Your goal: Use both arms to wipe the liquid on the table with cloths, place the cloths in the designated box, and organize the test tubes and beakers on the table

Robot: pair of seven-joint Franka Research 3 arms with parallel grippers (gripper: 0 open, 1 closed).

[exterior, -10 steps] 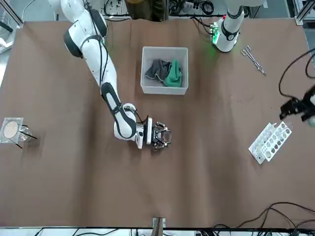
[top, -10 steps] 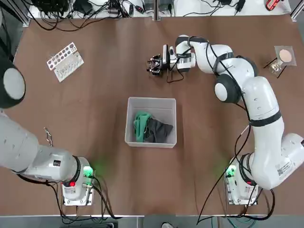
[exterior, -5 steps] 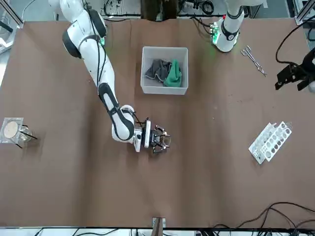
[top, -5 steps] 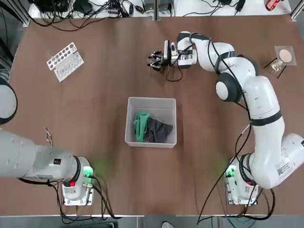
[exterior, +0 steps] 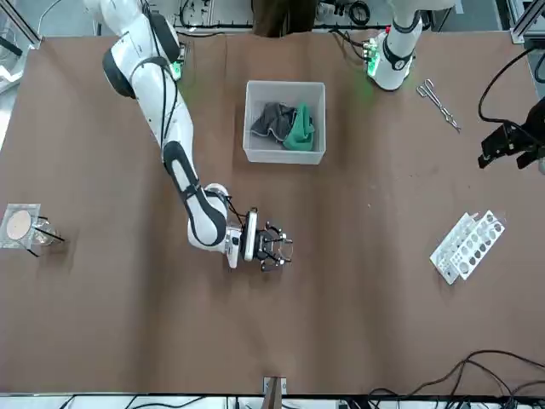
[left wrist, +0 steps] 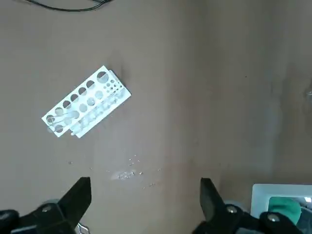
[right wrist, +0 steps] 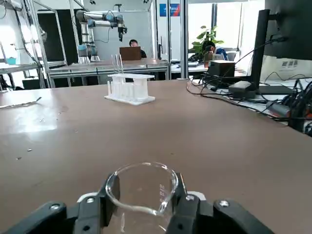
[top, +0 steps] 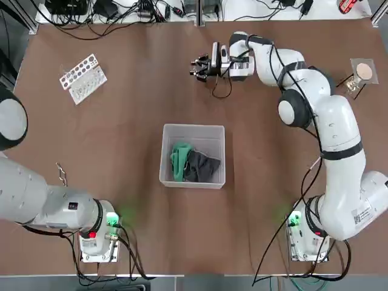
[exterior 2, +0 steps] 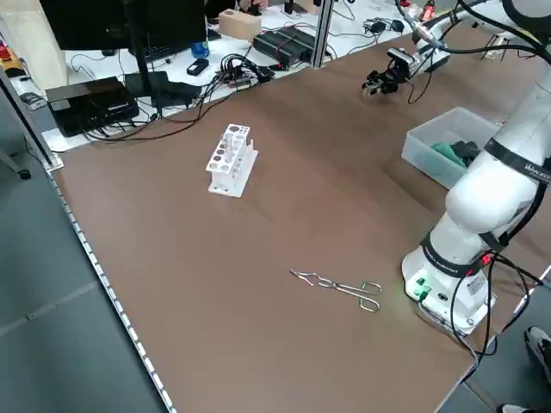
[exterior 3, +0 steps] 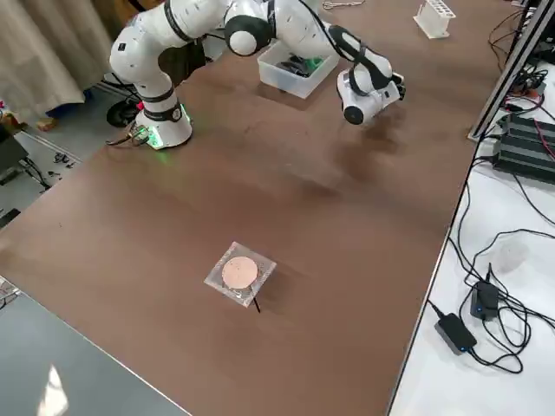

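Now the right claw (right wrist: 141, 207) is clamped on the beaker (right wrist: 141, 190), which sits between its fingers.

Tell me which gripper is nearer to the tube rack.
Left. The left gripper hangs above the table close to the rack; the right gripper, shut on a beaker, is far across the table.

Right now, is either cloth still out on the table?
No. In the top view both the green cloth and the dark cloth lie inside the box.
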